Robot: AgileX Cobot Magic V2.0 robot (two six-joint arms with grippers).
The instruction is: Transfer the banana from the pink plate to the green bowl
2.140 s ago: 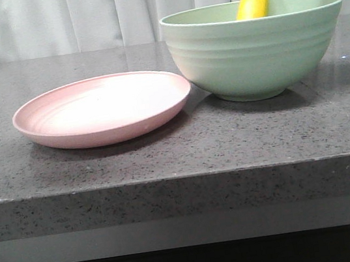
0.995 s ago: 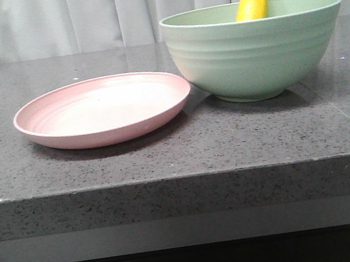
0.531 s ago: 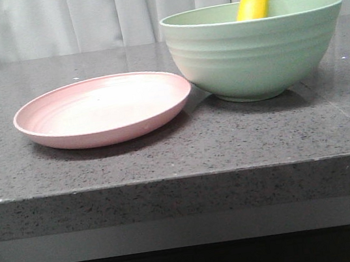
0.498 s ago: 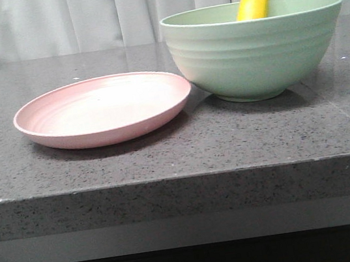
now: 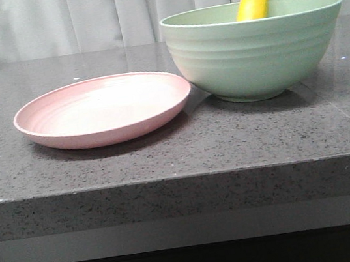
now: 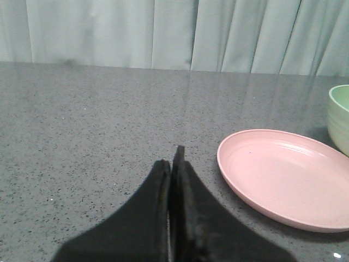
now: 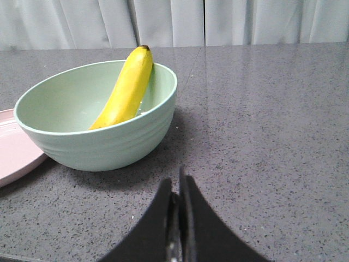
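Banana (image 7: 124, 90) sits inside the green bowl (image 5: 255, 53), leaning against the bowl's inner wall with its dark tip poking above the rim; in the front view only the upper end shows over the rim. Pink plate (image 5: 102, 109) lies flat on the grey speckled countertop (image 5: 229, 142), bare, on the robot's left of the bowl; the plate's rim and the bowl's lower wall look touching or nearly so, cannot tell which. Left gripper (image 6: 171, 164): fingers pressed together, nothing between them, raised well above the countertop, drawn back from the plate. Right gripper (image 7: 178, 188): fingers likewise pressed together with nothing held, raised well above the countertop, drawn back from the bowl and clear of it. Neither arm shows in the front view. Pale pleated curtain (image 5: 79, 17) behind the countertop.
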